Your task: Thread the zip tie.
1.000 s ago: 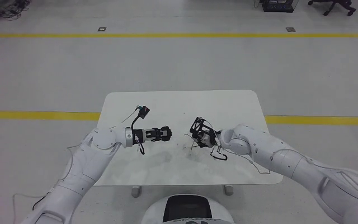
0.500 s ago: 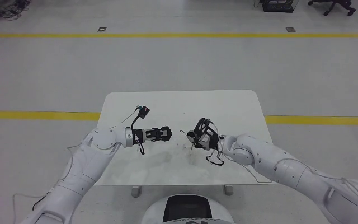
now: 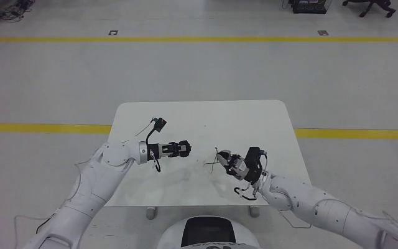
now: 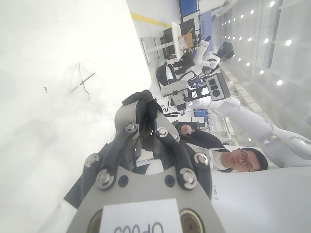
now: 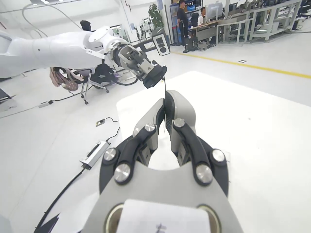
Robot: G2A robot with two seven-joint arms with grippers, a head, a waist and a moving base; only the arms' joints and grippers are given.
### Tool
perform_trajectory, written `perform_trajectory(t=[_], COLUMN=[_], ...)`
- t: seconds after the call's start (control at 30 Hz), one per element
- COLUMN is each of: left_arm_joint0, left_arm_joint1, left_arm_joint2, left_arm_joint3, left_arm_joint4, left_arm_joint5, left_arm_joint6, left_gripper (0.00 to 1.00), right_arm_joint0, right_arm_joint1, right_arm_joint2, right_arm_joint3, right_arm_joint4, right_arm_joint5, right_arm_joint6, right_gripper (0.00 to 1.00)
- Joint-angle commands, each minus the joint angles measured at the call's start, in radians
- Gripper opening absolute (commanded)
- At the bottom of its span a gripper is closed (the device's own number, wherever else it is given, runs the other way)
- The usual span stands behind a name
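Observation:
My right gripper (image 5: 165,101) is shut on a thin black zip tie (image 5: 165,86) whose end sticks straight out past the fingertips. In the top view this gripper (image 3: 223,157) hovers over the table's near middle, pointing toward the left arm. My left gripper (image 3: 185,148) hangs over the table left of centre, a short gap from the right one. It is shut (image 4: 145,99), and a thin black strand (image 4: 141,132) runs back between its fingers. From the right wrist view the left gripper (image 5: 156,73) sits just beyond the zip tie's tip.
A clear packet with loose black ties (image 4: 82,81) lies on the white table (image 3: 155,118), just under the right gripper (image 3: 213,163) in the top view. The table's near edge is close to the right arm. A yellow floor line (image 3: 56,128) runs behind.
The right gripper has drawn back toward the table's near edge and to the right, away from the left gripper, turning as it went. The left arm has kept still.

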Motion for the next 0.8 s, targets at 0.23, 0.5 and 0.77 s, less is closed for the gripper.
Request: perform_trajectory(t=[0.23, 0.5, 0.77], left_arm_joint0=[0.000, 0.042, 0.177], left_arm_joint1=[0.000, -0.003, 0.011], left_arm_joint2=[0.000, -0.001, -0.032], left_arm_joint3=[0.000, -0.028, -0.139], left_arm_joint4=[0.000, -0.044, 0.030], left_arm_joint5=[0.000, 0.018, 0.000], left_arm_joint6=[0.000, 0.100, 0.274], left_gripper=[0.00, 0.00, 0.00], right_arm_joint0=[-0.004, -0.053, -0.096], right_arm_joint1=[-0.004, -0.022, -0.092], right_arm_joint2=[0.000, 0.033, 0.000], right_arm_joint3=[0.002, 0.001, 0.052], right_arm_joint4=[0.023, 0.031, 0.012], right_arm_joint5=[0.000, 0.000, 0.000], right_arm_joint6=[0.002, -0.120, -0.336], right_gripper=[0.00, 0.00, 0.00])
